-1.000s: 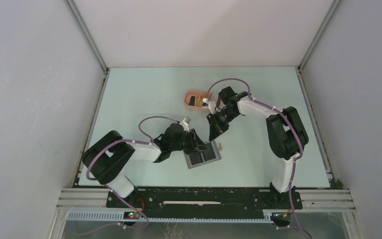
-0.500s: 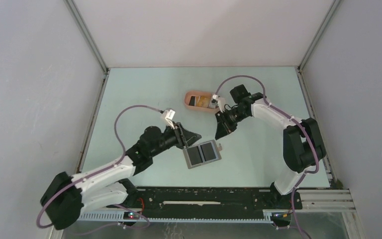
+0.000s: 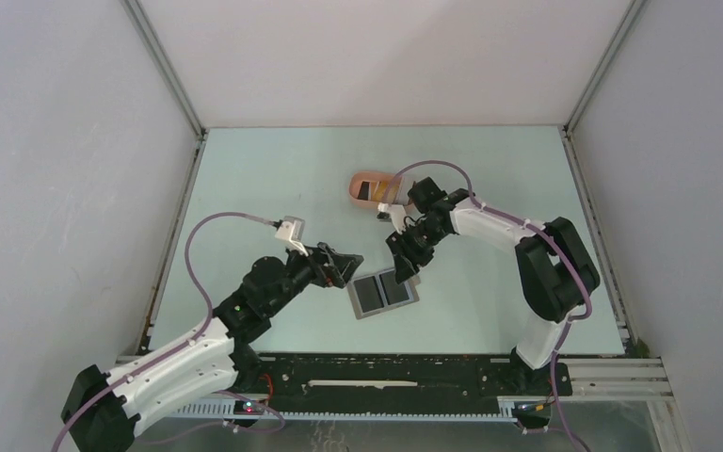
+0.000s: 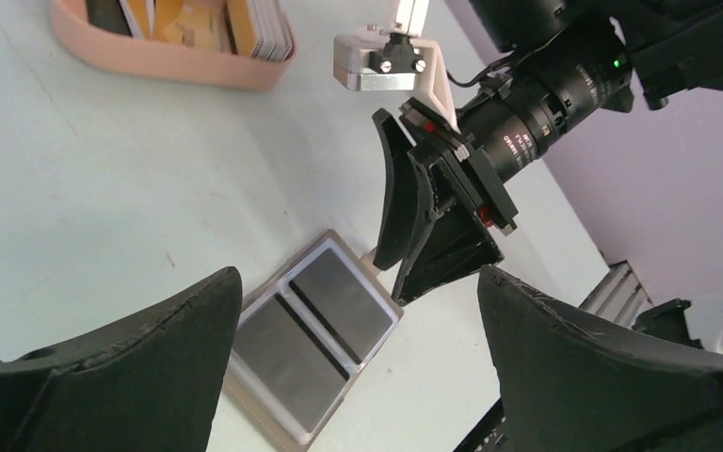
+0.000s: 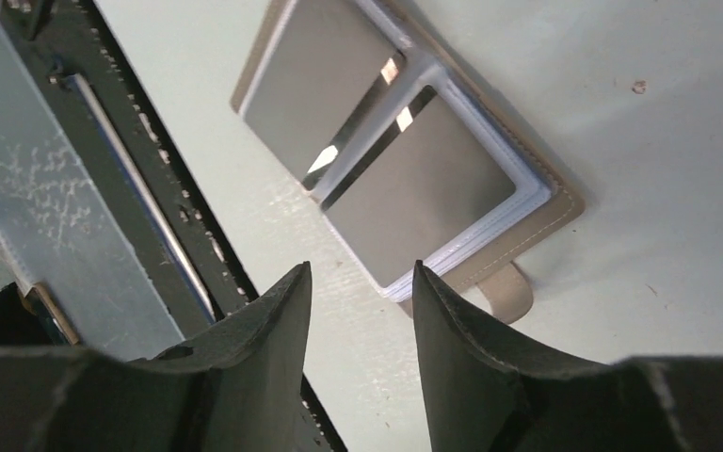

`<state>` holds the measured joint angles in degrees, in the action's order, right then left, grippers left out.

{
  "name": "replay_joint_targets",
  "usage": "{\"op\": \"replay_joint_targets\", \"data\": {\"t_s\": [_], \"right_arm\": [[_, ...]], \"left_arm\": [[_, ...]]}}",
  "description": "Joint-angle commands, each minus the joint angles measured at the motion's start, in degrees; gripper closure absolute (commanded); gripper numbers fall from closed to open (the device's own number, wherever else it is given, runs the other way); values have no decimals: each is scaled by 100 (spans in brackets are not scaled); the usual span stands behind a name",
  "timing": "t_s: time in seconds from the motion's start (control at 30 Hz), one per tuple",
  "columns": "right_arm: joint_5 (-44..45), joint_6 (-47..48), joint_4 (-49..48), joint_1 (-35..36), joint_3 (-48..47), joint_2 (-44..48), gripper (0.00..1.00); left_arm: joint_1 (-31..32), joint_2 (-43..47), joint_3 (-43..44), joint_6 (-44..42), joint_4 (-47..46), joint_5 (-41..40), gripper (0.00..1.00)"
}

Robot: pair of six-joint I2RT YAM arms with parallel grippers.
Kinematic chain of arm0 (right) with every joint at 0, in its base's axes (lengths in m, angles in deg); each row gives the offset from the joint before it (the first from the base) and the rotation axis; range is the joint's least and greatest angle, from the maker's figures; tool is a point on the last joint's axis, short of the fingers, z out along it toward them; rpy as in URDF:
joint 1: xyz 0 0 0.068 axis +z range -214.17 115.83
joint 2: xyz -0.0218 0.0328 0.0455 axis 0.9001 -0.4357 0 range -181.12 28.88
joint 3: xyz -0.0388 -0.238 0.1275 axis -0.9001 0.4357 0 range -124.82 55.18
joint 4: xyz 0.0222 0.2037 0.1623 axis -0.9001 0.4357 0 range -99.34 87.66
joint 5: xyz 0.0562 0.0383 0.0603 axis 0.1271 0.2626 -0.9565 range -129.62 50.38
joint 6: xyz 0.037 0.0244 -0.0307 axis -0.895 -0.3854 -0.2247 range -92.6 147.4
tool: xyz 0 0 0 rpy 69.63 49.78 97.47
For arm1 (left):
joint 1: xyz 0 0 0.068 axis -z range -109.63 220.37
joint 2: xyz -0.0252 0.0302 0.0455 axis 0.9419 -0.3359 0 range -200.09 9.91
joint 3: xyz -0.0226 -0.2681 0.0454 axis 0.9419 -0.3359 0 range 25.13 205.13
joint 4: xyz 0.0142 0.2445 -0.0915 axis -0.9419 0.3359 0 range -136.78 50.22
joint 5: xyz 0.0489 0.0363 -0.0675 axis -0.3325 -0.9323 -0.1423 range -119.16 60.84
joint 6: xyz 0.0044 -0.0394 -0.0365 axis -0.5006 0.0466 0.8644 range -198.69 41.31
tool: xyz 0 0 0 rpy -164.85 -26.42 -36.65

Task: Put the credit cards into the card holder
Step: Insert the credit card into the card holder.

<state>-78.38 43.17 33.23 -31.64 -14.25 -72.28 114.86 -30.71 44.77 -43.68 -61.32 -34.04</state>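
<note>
On the pale table, left gripper spread wide and empty, right gripper part-open and empty over the unfolded card holder, pink tray beyond, credit cards inside it.

Pale green table w/ 3 plain white walls, alu frame.

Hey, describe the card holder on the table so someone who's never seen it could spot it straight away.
Start at the pale green table and look near the middle of its front edge. The flat grey folding card holder lies there opened out, showing two dark panels side by side. Unlike the salmon-pink oval tray farther back, it is grey, rectangular and flat.
</note>
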Motion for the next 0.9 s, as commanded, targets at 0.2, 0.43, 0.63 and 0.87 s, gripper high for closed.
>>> {"op": "replay_joint_targets", "data": {"t_s": [0.2, 0.43, 0.63, 0.87], "right_arm": [[443, -388, -258, 75, -71, -464, 46], [314, -493, -236, 18, -88, -699, 46], [158, -534, -214, -18, -89, -785, 47], [191, -634, -180, -110, -124, -869, 46]], "left_arm": [[0, -448, -594, 410, -456, 130, 0], [-2, -590, -865, 664, -841, 239, 1], [-1, -859, -948, 765, -1057, 339, 3], [3, -1324, -1029, 895, -1401, 445, 8]]}}
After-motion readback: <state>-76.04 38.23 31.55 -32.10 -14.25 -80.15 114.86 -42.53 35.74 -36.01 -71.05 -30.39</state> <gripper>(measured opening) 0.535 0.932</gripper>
